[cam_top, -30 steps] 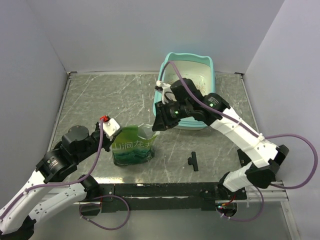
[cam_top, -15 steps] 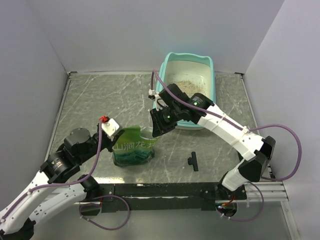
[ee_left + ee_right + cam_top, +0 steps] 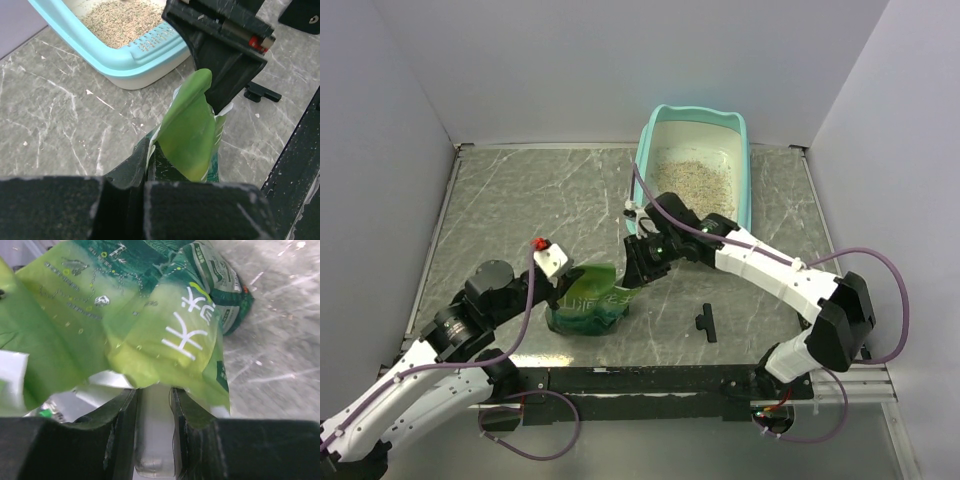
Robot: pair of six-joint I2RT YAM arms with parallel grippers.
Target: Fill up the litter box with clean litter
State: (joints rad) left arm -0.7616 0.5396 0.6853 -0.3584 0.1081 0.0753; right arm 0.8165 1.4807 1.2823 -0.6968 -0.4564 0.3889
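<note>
The green pouch (image 3: pixel 588 302) stands at the desk's (image 3: pixel 510 200) front centre. The left tool (image 3: pixel 563 288) is clamped on its left edge and the right tool (image 3: pixel 632 275) on its upper right corner, blocking both sides. The right arm (image 3: pixel 765 268) slants in from front right, passing just before the litter box's (image 3: pixel 746 150) near end. A small black T-shaped part (image 3: pixel 706 322) lies right of the pouch. The desk's left and back-left lie open.

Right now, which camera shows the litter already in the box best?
Top external: the clean litter shows, all but the near part hidden by the right arm, spread across the floor of the litter box. Left wrist catches only a patch of it behind the box's near rim. Right wrist shows none of it; the green pouch fills that view.
</note>
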